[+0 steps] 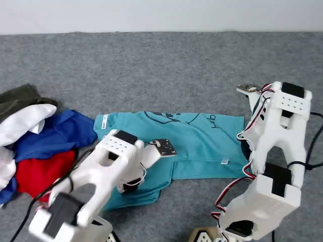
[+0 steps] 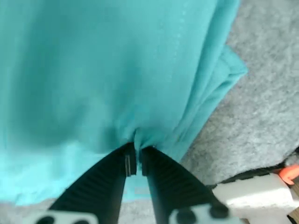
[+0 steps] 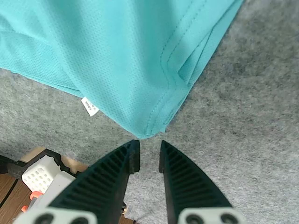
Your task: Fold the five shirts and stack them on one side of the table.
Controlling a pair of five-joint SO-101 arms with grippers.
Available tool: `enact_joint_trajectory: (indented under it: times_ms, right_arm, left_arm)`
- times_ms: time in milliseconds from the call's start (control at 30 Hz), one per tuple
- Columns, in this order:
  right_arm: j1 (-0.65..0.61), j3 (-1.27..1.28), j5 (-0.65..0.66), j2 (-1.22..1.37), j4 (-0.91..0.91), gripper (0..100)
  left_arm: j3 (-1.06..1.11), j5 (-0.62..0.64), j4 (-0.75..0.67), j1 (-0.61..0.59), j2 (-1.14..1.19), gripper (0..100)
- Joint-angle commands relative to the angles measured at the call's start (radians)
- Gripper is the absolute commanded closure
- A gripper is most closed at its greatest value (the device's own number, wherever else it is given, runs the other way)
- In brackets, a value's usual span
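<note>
The left gripper clamps a pinch of the teal shirt. The right gripper stands parted, shirt corner just ahead of its tips. Judged: first fold incomplete; heaped shirts outboard of the left gripper remain unfolded.

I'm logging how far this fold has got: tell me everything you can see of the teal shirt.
The teal fine-knit shirt lies spread across the grey felt table, partly folded, with stacked layers showing along one edge. Dark line print marks its far part, and a small white tag sticks out at a hem. The left end effector pinches a pleat of its cloth. The right end effector, open, sits just off one stitched corner.
</note>
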Motion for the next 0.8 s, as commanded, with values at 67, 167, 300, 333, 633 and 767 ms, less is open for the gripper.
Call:
enact_joint_trajectory:
  times_ms: [67, 167, 300, 333, 633, 767]
  right_arm:
    - [0.013, -0.009, -0.005, -0.062, 0.039, 91.9]
    - [0.013, -0.009, -0.005, -0.062, 0.039, 91.9]
    - [0.013, -0.009, -0.005, -0.062, 0.039, 91.9]
    - [0.013, -0.009, -0.005, -0.062, 0.039, 91.9]
    - [0.007, -0.009, -0.003, -0.062, 0.039, 91.9]
    - [0.007, -0.009, 0.020, -0.062, 0.039, 91.9]
  left_arm:
    - [-0.030, -0.046, 0.129, -0.012, -0.203, 99]
    - [-0.030, -0.104, 0.155, -0.066, -0.238, 99]
    - [-0.030, -0.213, 0.195, -0.170, -0.213, 99]
    - [-0.031, -0.241, 0.207, -0.201, -0.201, 99]
    - [-0.031, -0.344, 0.239, -0.264, -0.138, 98]
    - [-0.031, -0.416, 0.288, -0.272, -0.138, 98]
